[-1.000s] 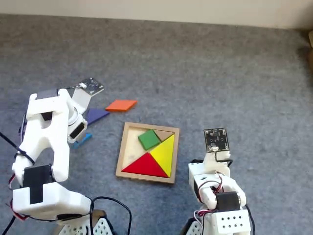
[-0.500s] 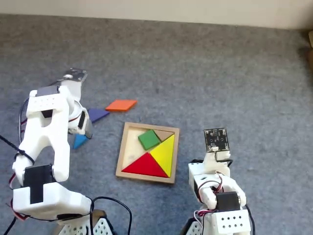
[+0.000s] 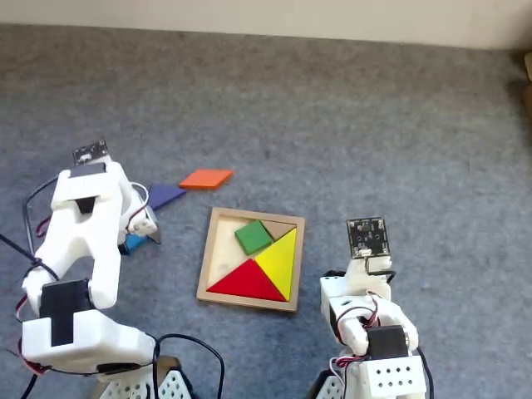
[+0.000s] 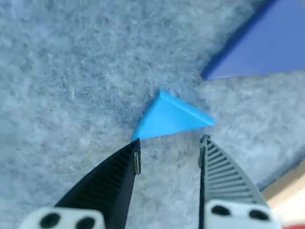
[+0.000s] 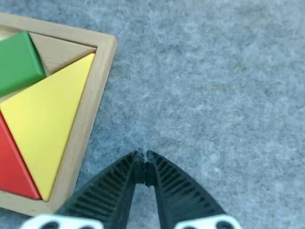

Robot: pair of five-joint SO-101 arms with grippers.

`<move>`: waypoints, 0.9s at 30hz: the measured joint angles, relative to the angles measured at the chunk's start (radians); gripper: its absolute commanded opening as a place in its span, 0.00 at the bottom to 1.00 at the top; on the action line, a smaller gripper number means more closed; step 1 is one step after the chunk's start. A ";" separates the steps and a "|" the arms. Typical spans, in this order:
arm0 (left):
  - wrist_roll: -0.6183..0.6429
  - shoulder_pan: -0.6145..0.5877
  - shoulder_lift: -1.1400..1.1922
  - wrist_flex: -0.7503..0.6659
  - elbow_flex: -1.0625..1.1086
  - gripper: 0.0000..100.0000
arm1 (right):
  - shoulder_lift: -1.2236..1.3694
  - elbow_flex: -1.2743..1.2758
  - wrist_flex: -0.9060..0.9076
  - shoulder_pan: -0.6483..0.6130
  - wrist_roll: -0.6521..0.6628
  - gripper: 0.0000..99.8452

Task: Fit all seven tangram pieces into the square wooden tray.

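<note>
The square wooden tray (image 3: 209, 259) lies mid-table and holds a green square (image 3: 253, 236), a yellow triangle (image 3: 280, 259), a red triangle (image 3: 248, 283) and a tan triangle (image 3: 279, 228). A small light-blue triangle (image 4: 170, 117) lies on the carpet just ahead of my left gripper (image 4: 169, 142), which stands open right over it, fingertips on either side of its near edge. The same blue triangle (image 3: 133, 243) peeks out beside the left arm. A purple piece (image 3: 163, 195) and an orange parallelogram (image 3: 205, 178) lie beyond the tray. My right gripper (image 5: 143, 155) is shut, empty, beside the tray (image 5: 93, 109).
Grey carpet covers the table. The purple piece (image 4: 267, 50) lies close to the light-blue triangle, and a tray corner (image 4: 288, 195) shows nearby. Open carpet stretches to the right of and beyond the tray.
The left arm has turned its gripper over the light-blue triangle. The right arm has stayed still.
</note>
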 measured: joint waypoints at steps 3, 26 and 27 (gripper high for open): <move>0.006 -0.002 -0.009 -0.068 0.037 0.09 | 0.000 0.000 0.000 0.000 0.000 0.02; -0.509 -0.193 -0.008 -0.054 -0.083 0.16 | 0.000 0.000 0.000 0.000 0.000 0.02; -0.512 -0.195 -0.008 -0.008 -0.114 0.19 | 0.000 0.000 0.000 0.000 0.000 0.02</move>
